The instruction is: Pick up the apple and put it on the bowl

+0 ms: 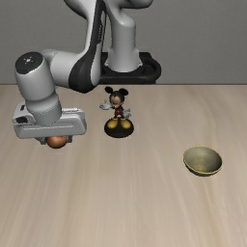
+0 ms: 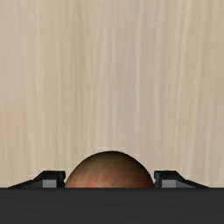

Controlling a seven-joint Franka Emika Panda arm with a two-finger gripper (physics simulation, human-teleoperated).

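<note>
The apple [image 1: 59, 141], reddish-brown, sits under my hand at the exterior view's left. My gripper [image 1: 58, 138] has come down around it. In the wrist view the apple [image 2: 108, 171] bulges up between the two dark fingertips [image 2: 50, 178], which press against its two sides, so my gripper [image 2: 110, 180] is shut on it. Whether the apple still rests on the wooden table [image 1: 145, 203] I cannot tell. The olive-green bowl [image 1: 203, 160] stands empty far off at the exterior view's right, well apart from the gripper.
A Mickey Mouse figurine [image 1: 118, 112] stands upright on a dark base just beside my hand, between it and the bowl but farther back. Bare wood stretches ahead of the apple [image 2: 114, 79].
</note>
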